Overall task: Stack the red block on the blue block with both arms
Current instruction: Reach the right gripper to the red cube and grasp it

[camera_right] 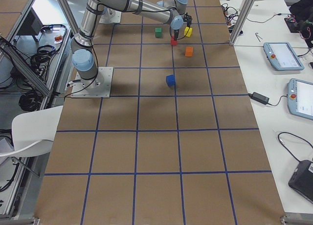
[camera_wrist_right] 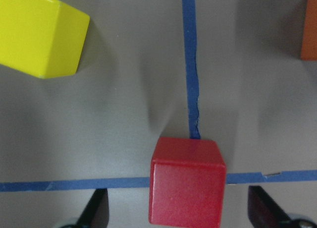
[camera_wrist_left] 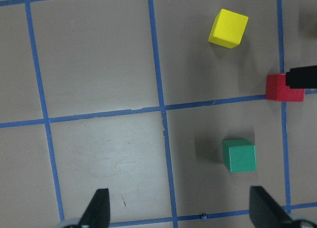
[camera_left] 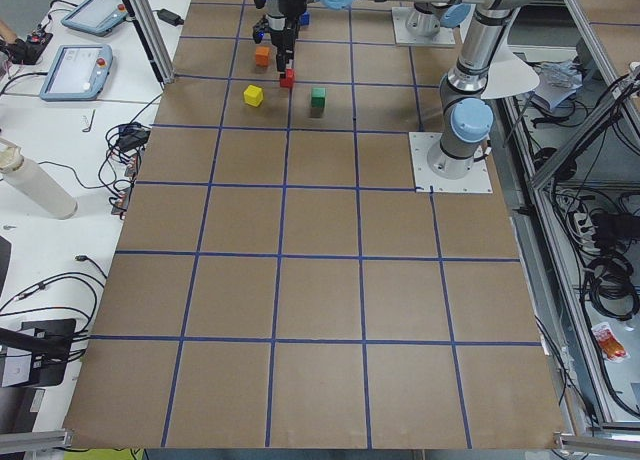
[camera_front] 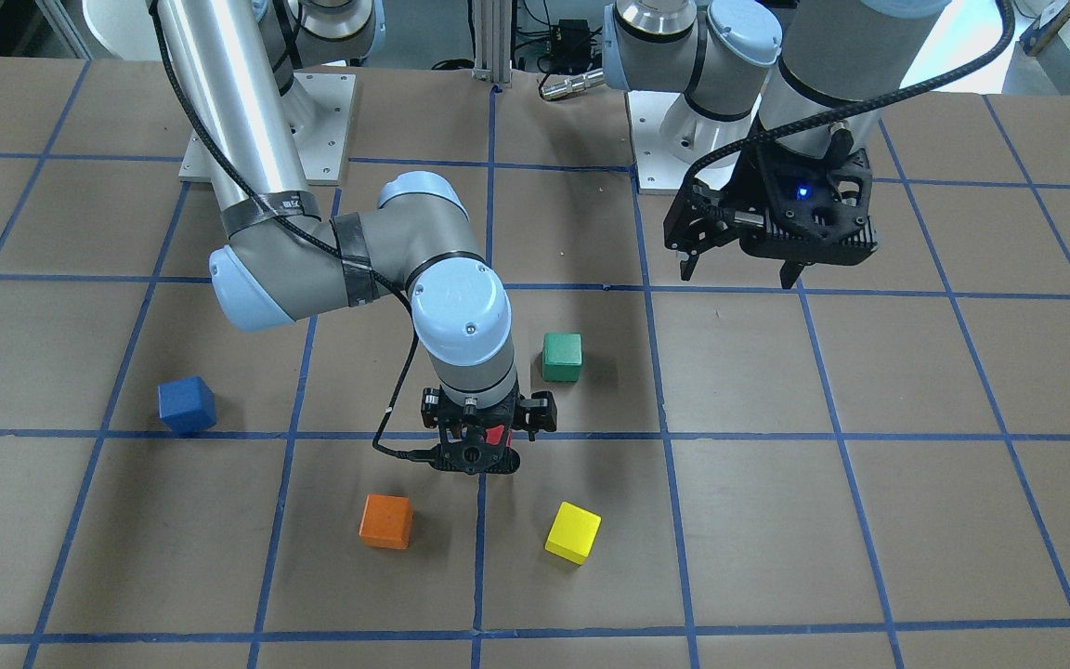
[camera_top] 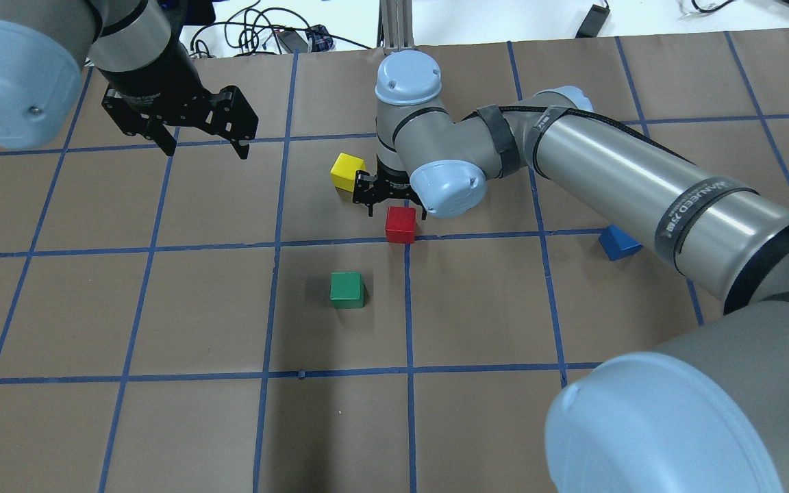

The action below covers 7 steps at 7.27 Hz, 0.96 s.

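The red block rests on the table at a crossing of blue tape lines. My right gripper hangs low over it, open, one finger on each side of the block and neither touching it. In the front view only a sliver of the red block shows between the fingers. The blue block lies alone toward the robot's right, half hidden by the right arm in the overhead view. My left gripper is open and empty, high above the table on its own side.
A green block lies near the red one, toward the robot. A yellow block and an orange block lie just beyond it on the operators' side. The brown table carries a blue tape grid.
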Available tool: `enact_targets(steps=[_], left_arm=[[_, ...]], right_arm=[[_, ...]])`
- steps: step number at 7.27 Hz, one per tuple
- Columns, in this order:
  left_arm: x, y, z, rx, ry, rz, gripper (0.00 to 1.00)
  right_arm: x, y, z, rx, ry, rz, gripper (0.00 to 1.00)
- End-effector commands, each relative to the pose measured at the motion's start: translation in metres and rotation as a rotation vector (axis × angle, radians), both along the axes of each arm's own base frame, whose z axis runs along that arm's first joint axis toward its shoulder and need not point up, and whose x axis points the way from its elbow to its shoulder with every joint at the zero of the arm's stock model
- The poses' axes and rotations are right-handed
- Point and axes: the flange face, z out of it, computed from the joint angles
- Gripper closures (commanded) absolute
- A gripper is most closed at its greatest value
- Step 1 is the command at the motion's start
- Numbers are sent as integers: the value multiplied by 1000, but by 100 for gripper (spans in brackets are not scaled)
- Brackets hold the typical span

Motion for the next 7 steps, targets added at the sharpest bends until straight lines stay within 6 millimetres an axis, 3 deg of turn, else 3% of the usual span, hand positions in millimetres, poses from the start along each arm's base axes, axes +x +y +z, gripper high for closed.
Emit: enact_targets(steps=[1,2,3,5,7], left_arm=[[0,0,0,-1,2,0,0],[0,0,0,-1,0,0,0],[0,-1,0,0,0,0,0],[0,-1,0,0,0,0,0],[0,-1,-1,2,0,0,0]], right_arm=[[2,0,-20,27,10,5,0],[2,0,-25,34,13,2,0],[1,1,-28,41,16,-6,30],[1,1,-26,42,17,-37,100],[0,0,-17,38,23,-41,100]])
